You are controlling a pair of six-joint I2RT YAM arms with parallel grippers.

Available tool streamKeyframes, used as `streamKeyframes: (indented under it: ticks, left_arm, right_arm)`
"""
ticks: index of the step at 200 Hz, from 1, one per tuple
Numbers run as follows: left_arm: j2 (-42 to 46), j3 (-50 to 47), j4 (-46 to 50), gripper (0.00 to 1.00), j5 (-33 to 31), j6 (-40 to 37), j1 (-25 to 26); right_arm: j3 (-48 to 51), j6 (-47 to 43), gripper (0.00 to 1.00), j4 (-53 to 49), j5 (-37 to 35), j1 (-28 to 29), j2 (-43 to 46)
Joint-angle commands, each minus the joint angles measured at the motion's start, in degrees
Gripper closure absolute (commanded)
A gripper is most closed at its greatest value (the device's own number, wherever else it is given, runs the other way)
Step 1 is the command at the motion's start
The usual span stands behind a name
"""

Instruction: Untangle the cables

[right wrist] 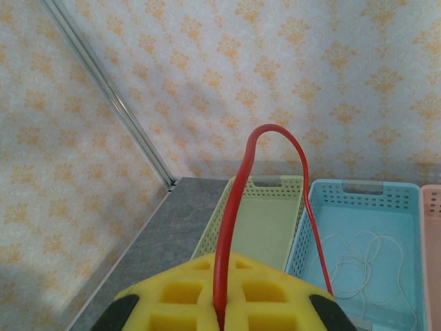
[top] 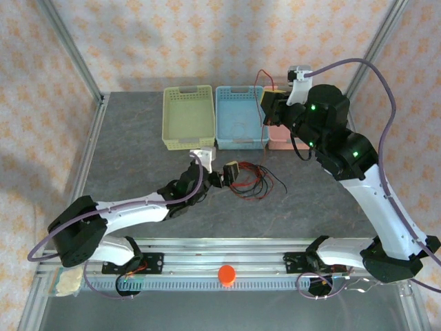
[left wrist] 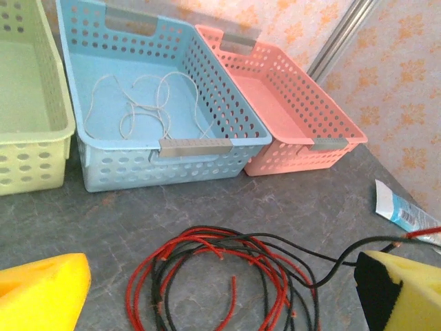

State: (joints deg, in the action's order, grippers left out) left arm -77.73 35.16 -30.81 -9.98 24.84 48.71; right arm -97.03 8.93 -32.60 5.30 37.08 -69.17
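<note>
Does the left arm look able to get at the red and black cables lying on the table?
Probably yes. The left gripper is open and sits right beside the red and black cables, with only bare table between them and nothing in the way.

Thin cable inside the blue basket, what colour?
Whitish thin cable; left wrist view shows it best.

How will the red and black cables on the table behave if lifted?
Probably floppy: the red and black cables lie in loose curved loops. Likely light, being thin. Strands cross, so one may drag the others.
</note>
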Motion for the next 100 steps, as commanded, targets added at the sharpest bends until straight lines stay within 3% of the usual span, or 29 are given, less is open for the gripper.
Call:
streamKeyframes:
  ticks: [1, 36, 51, 100]
  left_arm:
    - [1.54, -5.09, -15.19, 0.04, 2.02, -7.71, -0.10]
    - [0.39, -10.70, -30.07, 0.09, 5.54, -14.15, -0.12]
    - [-0.74, -11.90, -34.15, 0.03, 7.26, -16.51, -0.22]
    - [-7.02, -13.09, -43.47, 0.02, 23.93, -27.22, -2.12]
  right_arm:
    - [0.41, 0.75, 1.00, 0.92, -1.17, 0.18, 0.20]
    - [0.12, 0.74, 1.00, 0.43, -1.30, 0.19, 0.18]
    - [0.05, 0.85, 1.00, 0.34, -1.30, 0.19, 0.08]
    - [-0.96, 0.87, 1.00, -0.45, -0.77, 0.19, -0.68]
